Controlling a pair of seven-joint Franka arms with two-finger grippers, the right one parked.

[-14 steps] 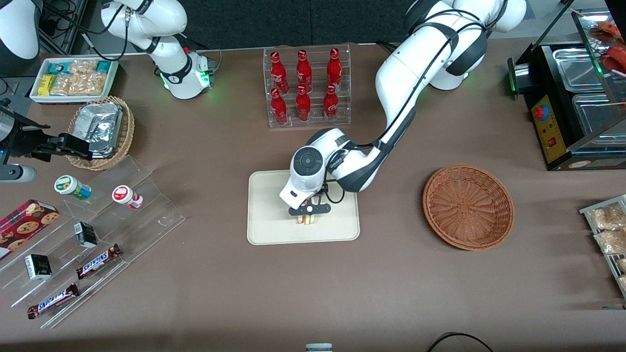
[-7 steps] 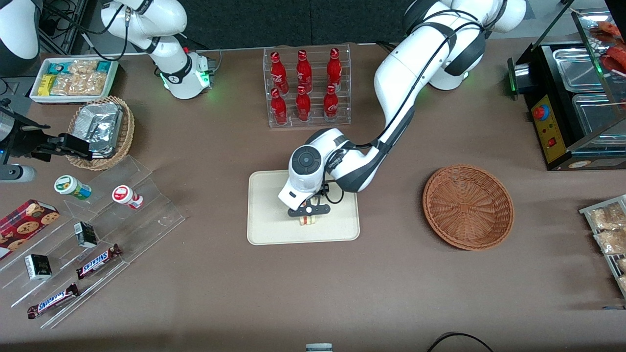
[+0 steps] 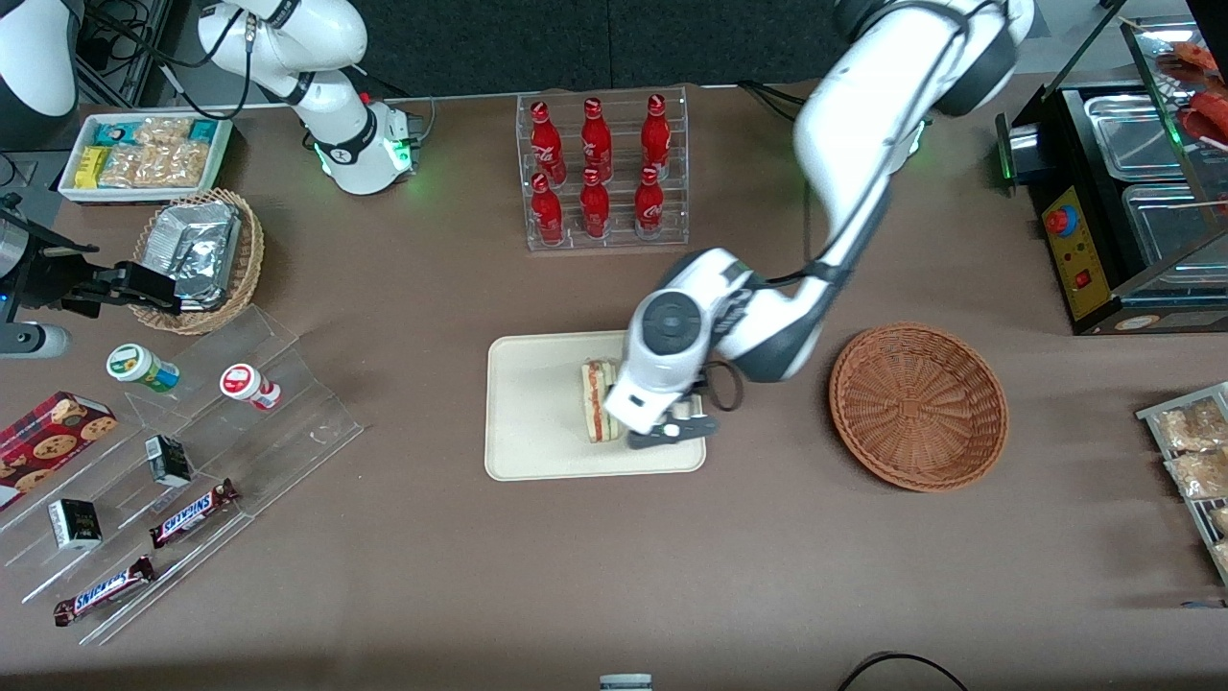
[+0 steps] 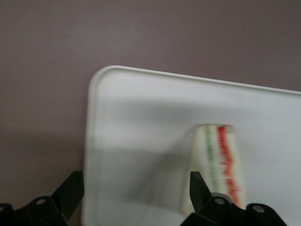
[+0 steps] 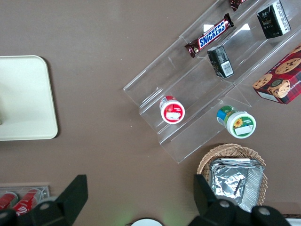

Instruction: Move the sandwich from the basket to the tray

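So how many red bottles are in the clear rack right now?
6, in two rows of three in the rack: far row; near row. None seem hidden. The gripper is open over the tray, beside the sandwich.

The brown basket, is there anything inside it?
Nothing shows inside the basket, just bare wicker. The sandwich lies on the tray, and the open end effector hangs beside it, over the tray.

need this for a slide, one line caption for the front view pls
Open left gripper above the tray, beside the released sandwich; the basket sits empty.
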